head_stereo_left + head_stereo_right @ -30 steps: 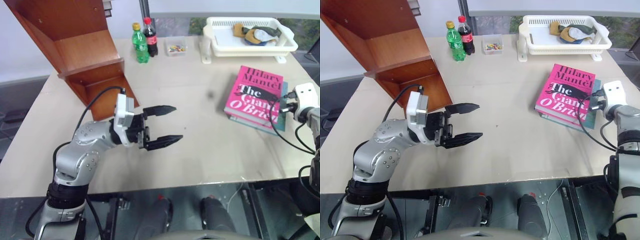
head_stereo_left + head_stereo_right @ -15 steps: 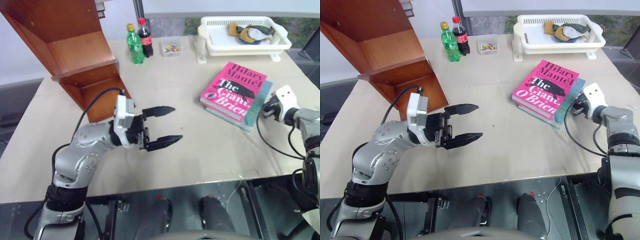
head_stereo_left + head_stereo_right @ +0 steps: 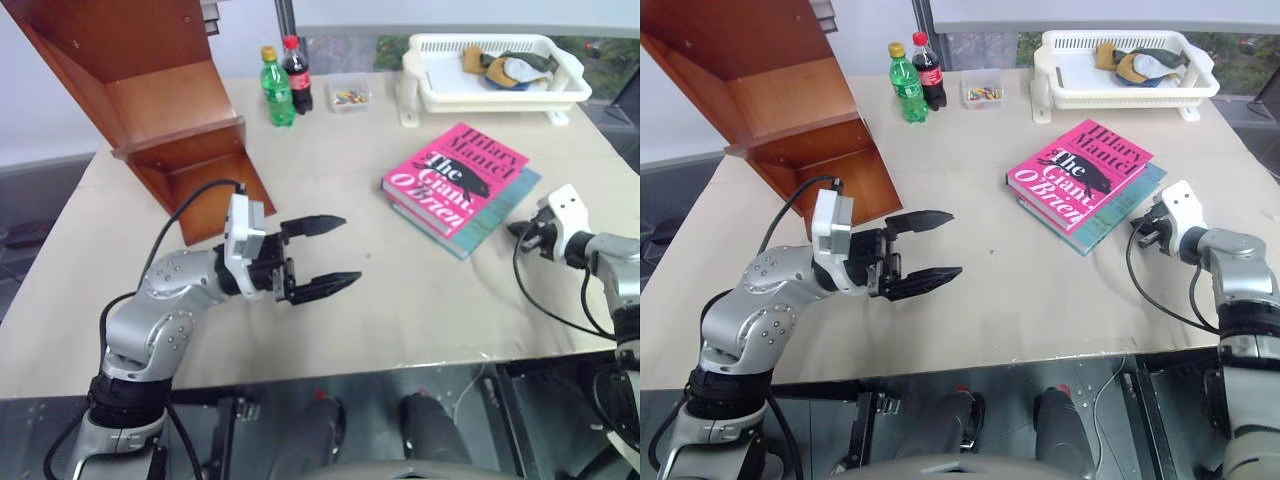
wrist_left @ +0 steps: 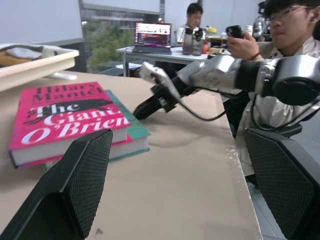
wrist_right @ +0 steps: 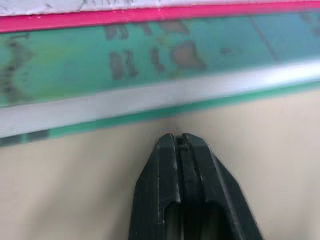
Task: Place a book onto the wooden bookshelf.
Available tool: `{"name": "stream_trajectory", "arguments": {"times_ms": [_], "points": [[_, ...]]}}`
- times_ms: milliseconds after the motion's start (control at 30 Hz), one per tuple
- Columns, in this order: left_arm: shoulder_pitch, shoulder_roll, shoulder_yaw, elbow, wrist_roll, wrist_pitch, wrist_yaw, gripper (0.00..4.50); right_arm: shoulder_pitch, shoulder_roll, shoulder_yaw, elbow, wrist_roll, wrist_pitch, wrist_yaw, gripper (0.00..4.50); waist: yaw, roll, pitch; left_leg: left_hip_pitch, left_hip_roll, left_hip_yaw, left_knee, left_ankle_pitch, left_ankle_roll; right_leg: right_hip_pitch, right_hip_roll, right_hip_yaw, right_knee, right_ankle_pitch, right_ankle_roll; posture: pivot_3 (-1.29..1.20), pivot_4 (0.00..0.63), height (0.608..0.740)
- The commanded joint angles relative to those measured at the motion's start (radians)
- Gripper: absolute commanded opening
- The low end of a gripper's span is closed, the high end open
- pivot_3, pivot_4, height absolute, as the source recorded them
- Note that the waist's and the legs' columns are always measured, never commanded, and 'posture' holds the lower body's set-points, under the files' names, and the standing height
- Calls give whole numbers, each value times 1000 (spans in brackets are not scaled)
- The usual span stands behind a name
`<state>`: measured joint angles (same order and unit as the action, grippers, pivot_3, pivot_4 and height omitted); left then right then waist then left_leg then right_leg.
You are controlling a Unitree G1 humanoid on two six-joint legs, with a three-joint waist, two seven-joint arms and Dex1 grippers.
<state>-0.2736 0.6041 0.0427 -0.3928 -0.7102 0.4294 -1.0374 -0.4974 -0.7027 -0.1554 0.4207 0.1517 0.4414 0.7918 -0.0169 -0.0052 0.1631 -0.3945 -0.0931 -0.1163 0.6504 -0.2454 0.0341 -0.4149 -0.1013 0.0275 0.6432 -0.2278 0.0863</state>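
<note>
Lying flat on the table just past the pinched-together right gripper, the book has not been picked up, and the wooden bookshelf beside the wide-open left gripper is not yet reached.

The bookshelf is reddish-brown wood with a smooth, polished finish. The counter has a matt beige surface. The book has a smooth pink cover with a slight sheen; the teal book under it looks matt. The basket is white plastic. Two bottles are glossy clear plastic. The left hand has matt black textured fingers.
</note>
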Motion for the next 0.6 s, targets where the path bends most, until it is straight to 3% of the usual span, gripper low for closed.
{"name": "stream_trajectory", "arguments": {"times_ms": [33,133,367,600], "points": [[-5,4,22,-30,-6,-16,8,4500,91,16,-121,-351,132,291,-90,1542,5,0,0,0,0,0,0,0,0,0,0,0,0,0,0,0,150,740],[-13,5,19,-19,-4,-18,4,4500,147,87,-222,-565,258,513,-174,2777,3,0,0,0,0,0,0,0,0,0,0,0,0,0,0,0,150,740],[-53,6,7,20,5,-21,-18,4500,145,254,-392,-757,492,817,-312,2777,8,0,0,0,-1,-1,1,0,1,0,0,-1,0,0,0,0,150,740],[-59,16,13,15,-1,-11,-24,4500,134,323,-384,-711,497,828,-426,2777,5,0,0,0,-1,-1,0,0,0,0,0,-1,1,0,0,0,150,740]]}}
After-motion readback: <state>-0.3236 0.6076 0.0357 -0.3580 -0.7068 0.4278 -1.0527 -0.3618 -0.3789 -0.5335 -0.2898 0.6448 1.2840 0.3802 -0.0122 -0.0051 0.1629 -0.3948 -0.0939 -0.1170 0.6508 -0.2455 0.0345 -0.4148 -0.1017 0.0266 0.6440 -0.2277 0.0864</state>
